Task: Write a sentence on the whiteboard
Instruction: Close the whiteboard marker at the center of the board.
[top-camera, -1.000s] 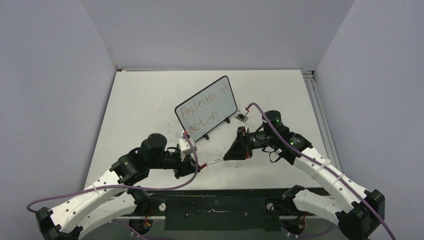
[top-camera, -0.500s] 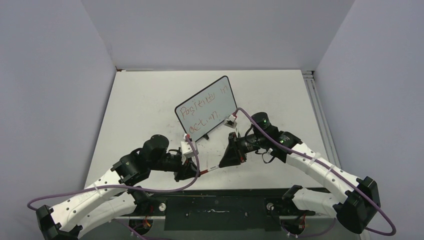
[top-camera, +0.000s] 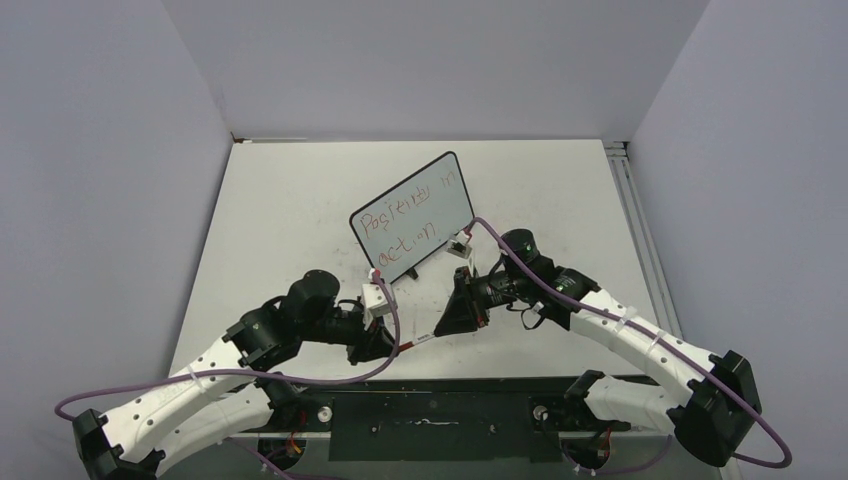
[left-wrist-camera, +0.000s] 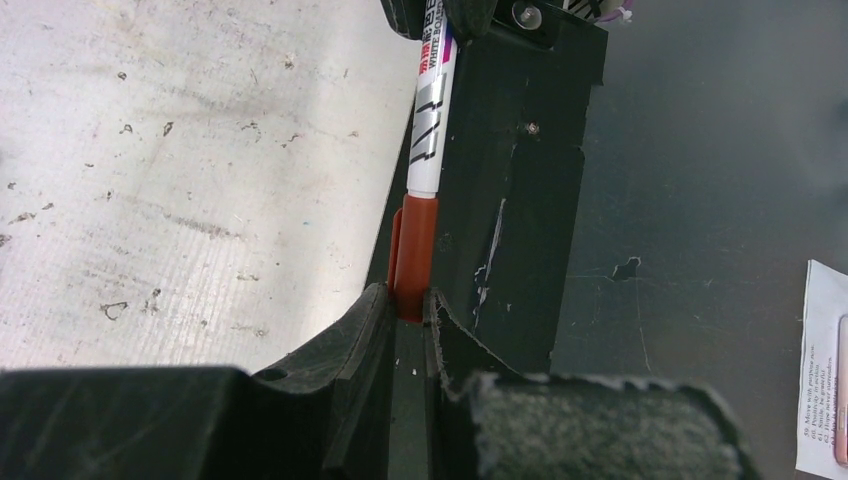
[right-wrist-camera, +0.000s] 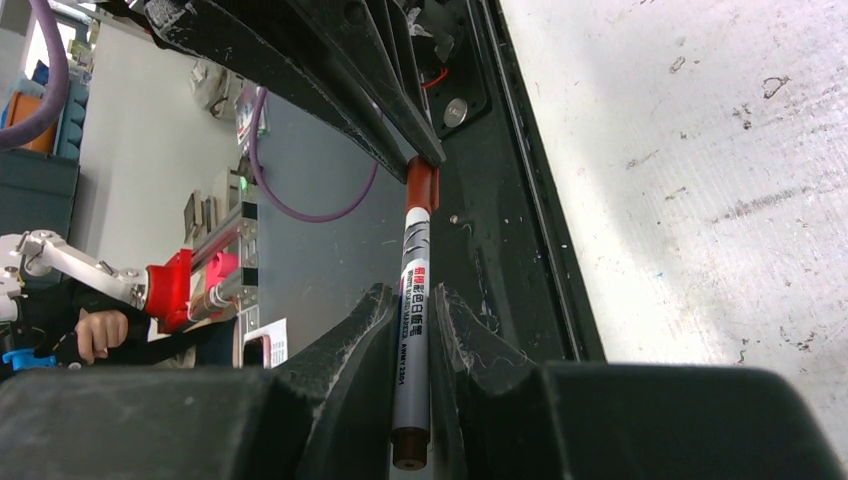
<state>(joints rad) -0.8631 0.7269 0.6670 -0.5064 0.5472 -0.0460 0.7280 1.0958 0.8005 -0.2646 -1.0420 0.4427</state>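
The whiteboard (top-camera: 412, 218) stands tilted at mid-table on its small black feet. The sentence (top-camera: 402, 224) runs across it in two slanted lines of reddish handwriting. In front of it a marker (top-camera: 420, 339) spans the gap between both grippers. My left gripper (top-camera: 392, 346) is shut on the marker's red cap (left-wrist-camera: 414, 255); in its wrist view (left-wrist-camera: 405, 302) the fingers pinch the cap's end. My right gripper (top-camera: 441, 331) is shut on the silver barrel (right-wrist-camera: 412, 310), whose brown tail end (right-wrist-camera: 408, 450) pokes out behind the fingers (right-wrist-camera: 368, 330). The cap (right-wrist-camera: 420, 188) sits on the barrel's far end.
The table's black front rail (top-camera: 440, 385) lies just below both grippers. A metal track (top-camera: 634, 215) runs along the table's right side. Grey walls enclose the left, back and right. A printed paper sheet (left-wrist-camera: 825, 370) lies on the floor beyond the front edge.
My right gripper has moved left and nearer with the marker, closing the gap to the left gripper. The left gripper has barely shifted. The whiteboard has not moved.
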